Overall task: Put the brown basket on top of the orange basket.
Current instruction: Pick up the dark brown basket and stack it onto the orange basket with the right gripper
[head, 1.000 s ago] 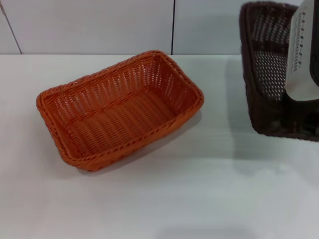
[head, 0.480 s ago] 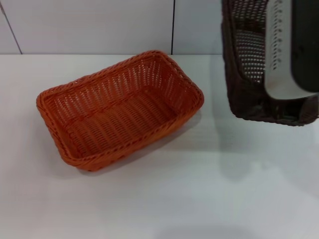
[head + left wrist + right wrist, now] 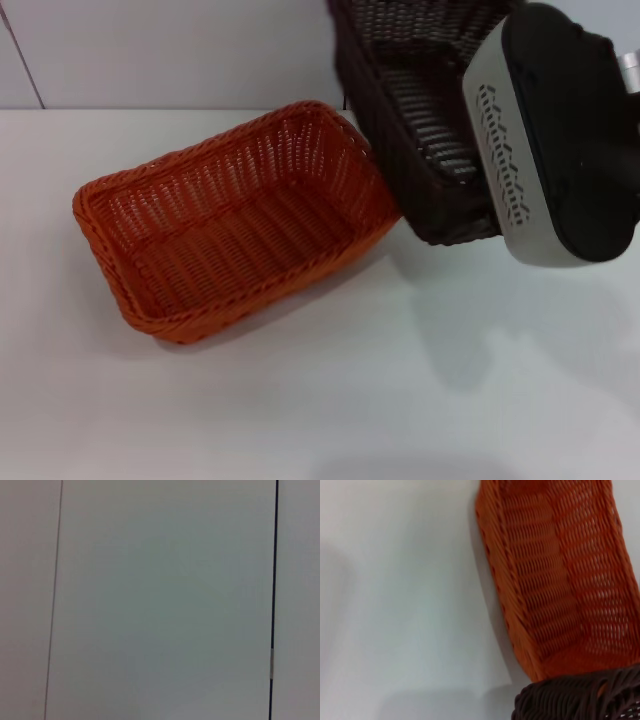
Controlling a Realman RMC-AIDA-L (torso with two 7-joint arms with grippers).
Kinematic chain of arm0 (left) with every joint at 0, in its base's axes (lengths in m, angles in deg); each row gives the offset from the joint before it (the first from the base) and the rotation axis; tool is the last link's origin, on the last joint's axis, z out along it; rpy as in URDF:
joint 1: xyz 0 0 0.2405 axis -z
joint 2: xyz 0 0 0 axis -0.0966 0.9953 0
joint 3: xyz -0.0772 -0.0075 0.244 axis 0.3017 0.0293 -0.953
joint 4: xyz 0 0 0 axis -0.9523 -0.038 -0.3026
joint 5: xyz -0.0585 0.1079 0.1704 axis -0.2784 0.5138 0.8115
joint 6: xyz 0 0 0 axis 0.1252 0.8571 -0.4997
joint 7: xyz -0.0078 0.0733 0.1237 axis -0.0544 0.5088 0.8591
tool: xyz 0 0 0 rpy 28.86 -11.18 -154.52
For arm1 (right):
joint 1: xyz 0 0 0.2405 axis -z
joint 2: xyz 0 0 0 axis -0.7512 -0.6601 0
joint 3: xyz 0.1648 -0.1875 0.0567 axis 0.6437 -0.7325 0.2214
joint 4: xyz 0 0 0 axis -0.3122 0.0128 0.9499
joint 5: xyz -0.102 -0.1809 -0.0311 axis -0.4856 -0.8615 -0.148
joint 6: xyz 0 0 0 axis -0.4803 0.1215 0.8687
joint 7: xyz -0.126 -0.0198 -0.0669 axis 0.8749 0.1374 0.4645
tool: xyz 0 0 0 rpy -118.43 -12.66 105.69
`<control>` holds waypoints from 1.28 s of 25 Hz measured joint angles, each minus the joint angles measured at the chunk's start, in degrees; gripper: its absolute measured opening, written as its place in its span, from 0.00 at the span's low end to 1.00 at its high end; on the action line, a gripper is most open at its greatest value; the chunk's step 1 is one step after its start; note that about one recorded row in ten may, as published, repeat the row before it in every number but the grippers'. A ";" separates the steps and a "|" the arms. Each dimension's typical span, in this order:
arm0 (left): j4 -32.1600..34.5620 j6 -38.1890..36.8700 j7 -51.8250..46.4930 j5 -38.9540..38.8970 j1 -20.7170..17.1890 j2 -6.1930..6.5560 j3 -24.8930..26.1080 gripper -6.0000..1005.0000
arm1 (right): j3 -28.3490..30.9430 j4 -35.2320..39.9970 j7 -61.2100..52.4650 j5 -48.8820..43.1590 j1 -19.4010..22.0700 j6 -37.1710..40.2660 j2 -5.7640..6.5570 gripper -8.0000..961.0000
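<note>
White table [image 3: 300, 400] bears the diagonal orange basket [image 3: 235, 220]; right gripper [image 3: 470, 165], jaws hidden, lifts the tilted brown basket [image 3: 420, 110].

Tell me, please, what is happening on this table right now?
The right hand is carrying the brown basket in the air, tilted, toward the orange basket. The orange basket sits empty on the white table. The brown basket's edge is just reaching the orange basket's far right corner; it is not yet stacked. The left hand is out of sight.

brown basket [image 3: 415, 120] right of orange basket [image 3: 235, 220]
</note>
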 joint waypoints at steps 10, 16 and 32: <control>-0.05 -0.67 -0.17 0.00 -0.57 -0.14 -0.22 0.78 | 4.32 0.75 16.73 7.78 0.53 -2.00 -0.04 0.17; -0.28 -0.81 -0.18 0.00 -0.67 -0.14 -0.48 0.78 | 7.71 -0.46 26.99 12.08 0.24 -1.04 1.46 0.17; -0.85 -1.20 -0.20 0.00 -0.39 -0.62 -1.37 0.78 | 24.33 -12.62 64.28 18.48 -0.26 -2.18 1.40 0.17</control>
